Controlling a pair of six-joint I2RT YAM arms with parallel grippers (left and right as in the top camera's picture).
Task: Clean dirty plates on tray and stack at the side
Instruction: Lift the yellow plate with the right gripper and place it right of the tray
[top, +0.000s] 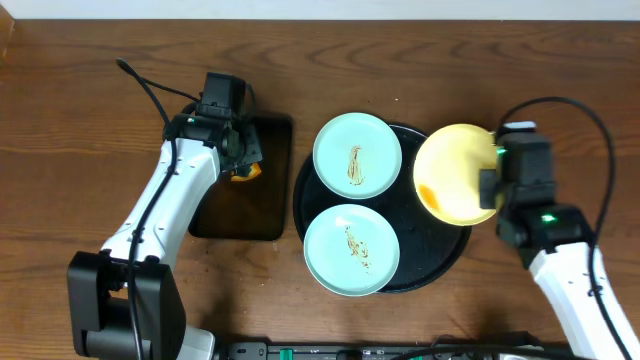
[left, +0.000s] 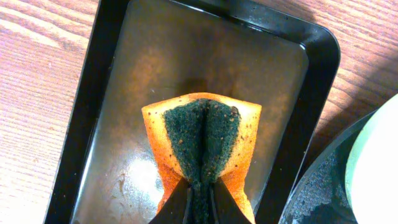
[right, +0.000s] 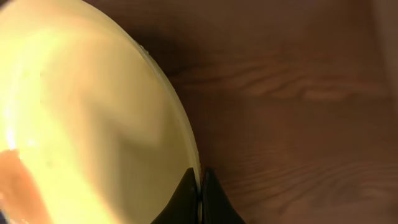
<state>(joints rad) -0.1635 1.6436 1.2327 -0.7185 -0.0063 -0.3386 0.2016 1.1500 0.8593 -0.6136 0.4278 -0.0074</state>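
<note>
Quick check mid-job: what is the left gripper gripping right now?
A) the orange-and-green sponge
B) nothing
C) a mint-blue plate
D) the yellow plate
A: in the left wrist view the left gripper is pinched on the folded orange-and-green sponge over the small rectangular tray; the right gripper has the yellow plate.

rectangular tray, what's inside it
An orange sponge with a dark green scrub face, folded and pinched by the left gripper, over the glossy floor of the tray. The floor beneath the sponge is covered; whether the sponge touches it cannot be told.
</note>
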